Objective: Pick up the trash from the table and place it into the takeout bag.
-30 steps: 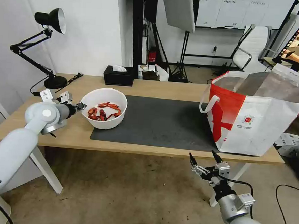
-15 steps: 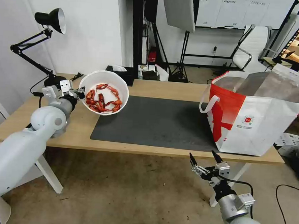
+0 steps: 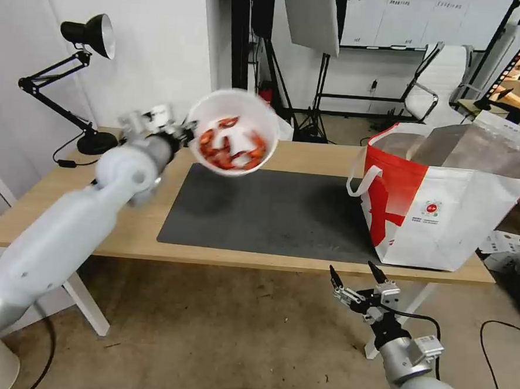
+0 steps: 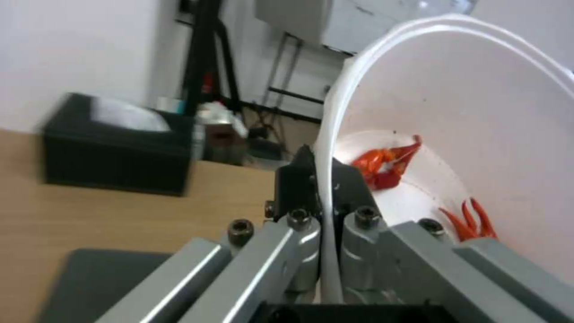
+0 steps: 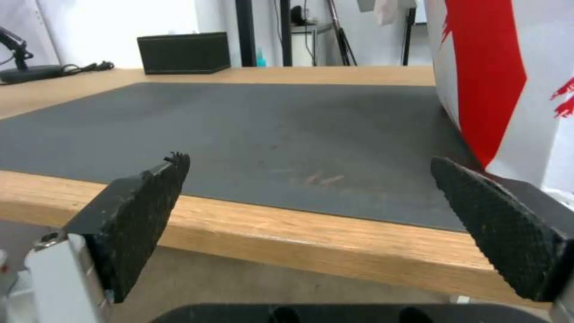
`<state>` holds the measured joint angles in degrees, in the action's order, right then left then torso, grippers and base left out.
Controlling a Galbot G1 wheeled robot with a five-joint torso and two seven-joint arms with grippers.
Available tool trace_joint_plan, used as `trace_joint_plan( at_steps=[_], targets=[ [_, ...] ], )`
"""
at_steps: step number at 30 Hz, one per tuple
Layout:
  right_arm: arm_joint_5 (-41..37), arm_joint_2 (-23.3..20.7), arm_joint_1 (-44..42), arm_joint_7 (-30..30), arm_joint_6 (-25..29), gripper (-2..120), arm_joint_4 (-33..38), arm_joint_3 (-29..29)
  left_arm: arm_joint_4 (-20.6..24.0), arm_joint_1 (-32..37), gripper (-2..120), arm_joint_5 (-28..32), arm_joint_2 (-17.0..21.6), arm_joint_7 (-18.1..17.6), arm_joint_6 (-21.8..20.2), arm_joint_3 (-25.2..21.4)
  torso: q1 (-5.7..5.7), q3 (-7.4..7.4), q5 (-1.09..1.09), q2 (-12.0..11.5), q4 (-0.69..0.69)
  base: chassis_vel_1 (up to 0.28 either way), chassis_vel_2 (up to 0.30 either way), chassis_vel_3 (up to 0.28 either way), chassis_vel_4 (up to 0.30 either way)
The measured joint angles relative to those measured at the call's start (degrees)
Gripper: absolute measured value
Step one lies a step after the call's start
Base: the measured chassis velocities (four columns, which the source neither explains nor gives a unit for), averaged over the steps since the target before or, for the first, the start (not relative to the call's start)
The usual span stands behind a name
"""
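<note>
The left hand (image 3: 184, 132) is raised above the counter (image 3: 123, 221), its fingers (image 4: 297, 179) pinched on the rim of the white bowl (image 3: 233, 132), one finger outside the wall and one inside, as the left wrist view shows. The bowl hangs in the air just beyond the hand, tipped so that its open mouth faces toward the robot, with the red crayfish shells (image 3: 228, 145) lying against its lower inner wall. Under the bowl and hand lies the near-left part of the dark grey mat (image 3: 270, 213), which the bowl does not touch. Past the hand, toward the wall, the left wrist view shows the black tissue box (image 4: 114, 148) on the counter's far edge. Out to the hand's left stands a black desk lamp (image 3: 84, 37) with its base on the counter.

The takeout bag (image 3: 447, 200) stands upright well away from the left hand, at the opposite end of the mat, its mouth open and its foil lining showing, a white loop handle (image 3: 361, 180) hanging on the side that faces the bowl.

The right hand (image 3: 357, 278) hovers low in front of the counter's near edge, just above the height of the tabletop, fingers (image 5: 141, 211) spread wide with nothing between them. Ahead of it and to its right is the bag's red-and-white side.
</note>
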<state>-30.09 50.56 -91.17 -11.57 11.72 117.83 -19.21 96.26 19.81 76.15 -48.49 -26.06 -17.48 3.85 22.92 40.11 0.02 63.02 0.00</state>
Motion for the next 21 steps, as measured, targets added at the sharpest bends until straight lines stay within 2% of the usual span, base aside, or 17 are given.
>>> trace_joint_plan(
  at_steps=[2, 3, 4, 5, 6, 7, 8, 9, 12, 13, 15, 17, 19, 21],
  targets=[
    [0.0, 0.0, 0.0, 0.0, 0.0, 100, 0.0, 0.0, -1.4, -7.7, 0, 3.3, -2.7, -0.9, -0.4, 6.4, 0.0, 0.0, 0.01, 0.0, 0.0, 0.0, 0.0, 0.0, 0.0],
    [0.0, 0.0, 0.0, 0.0, 0.0, 100, 0.0, 0.0, -1.4, -7.7, 0, 3.3, -2.7, -0.9, -0.4, 6.4, 0.0, 0.0, 0.01, 0.0, 0.0, 0.0, 0.0, 0.0, 0.0],
    [0.0, 0.0, 0.0, 0.0, 0.0, 100, 0.0, 0.0, -2.2, -10.3, 0, 4.5, -3.9, -1.2, -0.5, 8.4, 0.0, 0.01, -0.01, 0.0, 0.01, 0.0, 0.0, 0.0, 0.0],
    [0.0, 0.0, 0.0, 0.0, 0.0, 100, 0.0, 0.0, -4.1, -16.7, 0, 7.0, -7.4, -2.0, -0.7, 12.8, 0.01, 0.0, 0.0, 0.0, -0.01, 0.0, 0.0, 0.0, 0.0],
    [0.0, 0.0, 0.0, 0.0, 0.0, 100, 0.0, 0.0, -4.1, -16.7, 0, 7.0, -7.4, -2.0, -0.7, 12.8, 0.01, 0.0, 0.0, 0.0, -0.01, 0.0, 0.0, 0.0, 0.0],
    [0.0, 0.0, 0.0, 0.0, 0.0, 100, 0.0, 0.0, -5.2, -19.6, 0, 7.4, -9.2, -2.2, -0.8, 14.7, 0.0, 0.0, 0.02, 0.0, -0.01, 0.0, 0.0, 0.0, 0.0],
    [0.0, 0.0, 0.0, 0.0, 0.0, 100, 0.0, 0.0, -7.7, -23.8, 0, 7.9, -13.2, -3.4, -1.4, 17.2, 0.0, 0.0, 0.02, 0.0, -0.02, 0.0, 0.0, 0.0, 0.0],
    [0.0, 0.0, 0.0, 0.0, 0.0, 100, 0.0, 0.0, -7.7, -23.8, 0, 7.9, -13.2, -3.4, -1.4, 17.2, 0.0, 0.0, 0.02, 0.0, -0.02, 0.0, 0.0, 0.0, 0.0],
    [0.0, 0.0, 0.0, 0.0, 0.0, 100, 0.0, 0.0, -12.9, -28.2, 0, 8.1, -20.1, -4.4, -2.3, 19.8, 0.0, 0.0, 0.0, 0.0, 0.0, 0.0, 0.0, 0.0, 0.0],
    [0.0, 0.0, 0.0, 0.0, 0.0, 100, 0.0, 0.0, -12.9, -28.2, 0, 8.1, -20.1, -4.4, -2.3, 19.8, 0.0, 0.0, 0.0, 0.0, 0.0, 0.0, 0.0, 0.0, 0.0],
    [0.0, 0.0, 0.0, 0.0, 0.0, 100, 0.0, 0.0, -14.9, -29.1, 0, 8.0, -23.0, -4.5, -2.3, 20.7, 0.0, 0.0, -0.01, 0.0, 0.0, 0.0, 0.0, 0.0, 0.0],
    [0.0, 0.0, 0.0, 0.0, 0.0, 100, 0.0, 0.0, -15.3, -29.3, 0, 8.0, -23.6, -4.5, -2.3, 20.9, 0.0, 0.0, -0.01, 0.0, 0.0, 0.0, 0.0, 0.0, 0.0],
    [0.0, 0.0, 0.0, 0.0, 0.0, 100, 0.0, 0.0, -17.7, -30.2, 0, 7.6, -26.9, -4.5, -2.3, 21.8, 0.01, 0.0, 0.0, 0.0, -0.01, 0.0, 0.0, 0.0, 0.0],
    [0.0, 0.0, 0.0, 0.0, 0.0, 100, 0.0, 0.0, -18.1, -30.3, 0, 7.5, -27.4, -4.5, -2.4, 21.9, 0.0, 0.0, 0.0, 0.0, -0.01, 0.0, 0.0, 0.0, 0.0]
  ],
)
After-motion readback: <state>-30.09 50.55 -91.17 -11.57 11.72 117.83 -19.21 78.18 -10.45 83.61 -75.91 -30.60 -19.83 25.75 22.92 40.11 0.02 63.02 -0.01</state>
